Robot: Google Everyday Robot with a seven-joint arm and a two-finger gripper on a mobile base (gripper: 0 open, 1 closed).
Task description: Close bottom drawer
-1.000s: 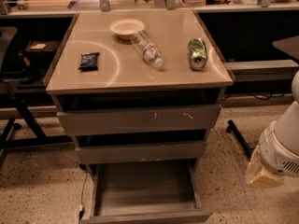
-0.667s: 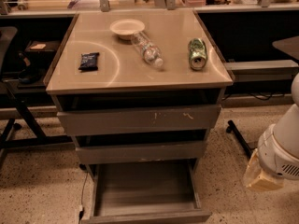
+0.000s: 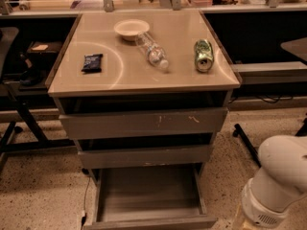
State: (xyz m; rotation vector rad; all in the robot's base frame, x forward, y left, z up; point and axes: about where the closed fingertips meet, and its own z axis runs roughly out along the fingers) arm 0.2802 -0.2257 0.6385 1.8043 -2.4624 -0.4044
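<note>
In the camera view, at centre, a grey cabinet is standing on a speckled floor, and its tan surface (image 3: 144, 78) is carrying four loose items.

- Pale bowl (image 3: 130, 29): sitting upright near the back edge.
- Clear plastic bottle (image 3: 152, 51): lying on its side, its far end touching or just beside the bowl.
- Green can (image 3: 203, 55): lying on its side toward the right edge, well apart from the bottle.
- Dark packet (image 3: 92, 62): lying flat toward the left edge.
- Widest drawer (image 3: 144, 122): showing pale scratches on its front, with a dark gap above it.
- Medium-width drawer (image 3: 144, 156): sitting below it, likewise showing a dark gap above.
- Bottom drawer (image 3: 148, 195): the narrowest, standing pulled far out toward the camera. Its streaked grey floor is lying bare, and its plain front panel is reaching the lower frame edge. With no handle showing, a push on that panel is likely what the task is calling for.
- White robot arm (image 3: 280, 176): hanging low in the right corner, beside and apart from the cabinet. It is probably being kept low so it can reach the panel.
- Gripper (image 3: 243, 220): taken to be the tan part under the arm, near the drawer's right front corner. It is touching nothing visible, and the frame edge is cutting it off, so it cannot be told whether it is released or clenched.

The closing is appearing not yet begun.
</note>
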